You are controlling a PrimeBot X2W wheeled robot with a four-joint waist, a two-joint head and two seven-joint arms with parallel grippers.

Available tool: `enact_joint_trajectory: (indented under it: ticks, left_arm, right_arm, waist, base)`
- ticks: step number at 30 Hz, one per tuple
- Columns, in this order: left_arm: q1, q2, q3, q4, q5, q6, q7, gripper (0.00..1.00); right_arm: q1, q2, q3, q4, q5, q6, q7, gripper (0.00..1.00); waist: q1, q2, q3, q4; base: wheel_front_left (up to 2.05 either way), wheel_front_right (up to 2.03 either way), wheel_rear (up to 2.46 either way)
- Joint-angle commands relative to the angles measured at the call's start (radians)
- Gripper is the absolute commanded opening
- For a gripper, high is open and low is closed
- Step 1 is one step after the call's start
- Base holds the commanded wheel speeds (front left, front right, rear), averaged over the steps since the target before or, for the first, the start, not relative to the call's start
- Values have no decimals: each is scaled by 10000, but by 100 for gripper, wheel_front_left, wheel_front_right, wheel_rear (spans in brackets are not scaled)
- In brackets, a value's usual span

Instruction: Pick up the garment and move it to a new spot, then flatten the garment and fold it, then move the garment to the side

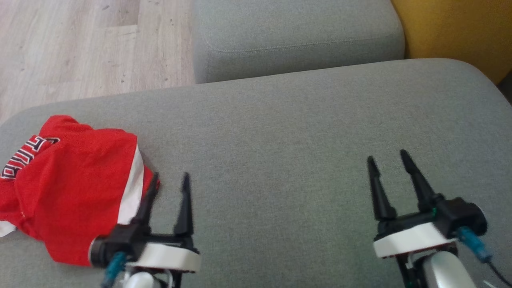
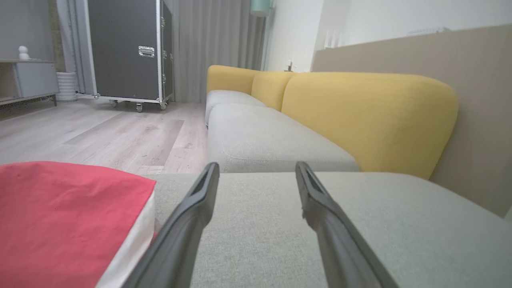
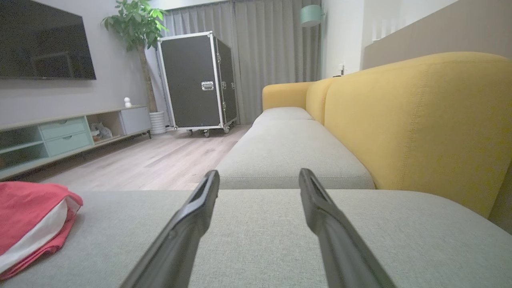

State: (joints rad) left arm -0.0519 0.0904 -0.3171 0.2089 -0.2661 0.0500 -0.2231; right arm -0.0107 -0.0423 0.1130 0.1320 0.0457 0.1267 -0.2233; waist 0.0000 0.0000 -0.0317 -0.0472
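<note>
Jaws on both arms stood spread and held nothing, low over the grey seat (image 1: 300,132). In the head view the left fingers (image 1: 185,208) rose at the lower left and the right fingers (image 1: 416,188) at the lower right, well apart from each other, all pointing away from the robot. The right jaws had bare seat beneath and around them.

The left jaws were just beside the garment (image 1: 72,180). In the head view one of their fingers crossed the garment's right edge, but whether it touched the cloth could not be told. The garment lay in a loosely folded red heap at the left end of the seat. It had a white band down the side nearest the left jaws and dark, white-edged lettering on its far left part. In the left wrist view the band sat right against the left-hand finger.

Beyond the seat, a second grey cushion (image 1: 296,36) butted against its far edge. Pale wood floor (image 1: 80,48) lay to the left of the cushion and a yellow backrest (image 1: 452,28) to the right.

Farther off, the right wrist view showed a black wheeled case (image 3: 196,80) before grey curtains (image 3: 272,60). A plant (image 3: 132,24) stood beside the case, with a low cabinet (image 3: 60,136) and a dark screen (image 3: 40,40) on the left wall
</note>
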Motion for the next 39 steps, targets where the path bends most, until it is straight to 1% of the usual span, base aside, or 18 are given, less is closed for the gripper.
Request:
enact_joint_trajectory:
  ticks: [1, 2, 4, 8, 9, 15, 21, 25, 32, 39]
  left_arm:
    - [-174, -68, 582, -413, -75, -81, -181, 100]
    - [-95, -140, 789, -458, -159, -178, -210, 100]
    - [38, -205, 986, -507, 77, -398, -269, 100]
    - [323, -321, 1292, -410, 492, -687, -387, 100]
    - [373, -340, 1337, -348, 510, -753, -387, 100]
    - [434, -394, 1549, 10, 378, -981, -387, 100]
    - [383, -399, 1531, -55, 247, -920, -387, 100]
    - [412, -400, 1607, -104, 205, -800, -387, 100]
    - [509, -401, 1827, -175, 303, -728, -387, 100]
    - [577, -401, 2156, -149, 507, -817, -387, 100]
  right_arm:
    - [-316, -75, 131, -309, 104, 38, -178, 100]
    - [-281, -76, 43, -302, 299, 39, -208, 100]
    - [-170, -77, -88, -332, 643, 39, -267, 100]
    - [96, -79, -25, -362, 968, 40, -385, 100]
    - [145, -79, -73, -304, 1195, 40, -385, 100]
    - [131, -79, 9, 183, 1541, 40, -385, 100]
    - [33, -79, 29, 326, 1652, 40, -385, 100]
    - [54, -79, 55, 358, 1668, 40, -385, 100]
    - [112, -79, 453, 382, 1798, 40, -385, 100]
    - [218, -79, 909, 473, 2050, 40, -385, 100]
  waist:
    - [0, 0, -9, 9]
    - [0, 0, -19, 24]
    - [0, 0, -34, 48]
    - [0, 0, -44, 54]
    - [0, 0, -41, 57]
    - [0, 0, -25, 61]
    - [0, 0, -25, 72]
    - [0, 0, -52, 136]
    - [0, 0, -223, 735]
    - [0, 0, -379, 1729]
  base:
    - [0, 0, 0]
    - [0, 0, 0]
    - [0, 0, 0]
    - [0, 0, 0]
    - [0, 0, 0]
    - [0, 0, 0]
    - [0, 0, 0]
    - [0, 0, 0]
    - [0, 0, 0]
    - [0, 0, 0]
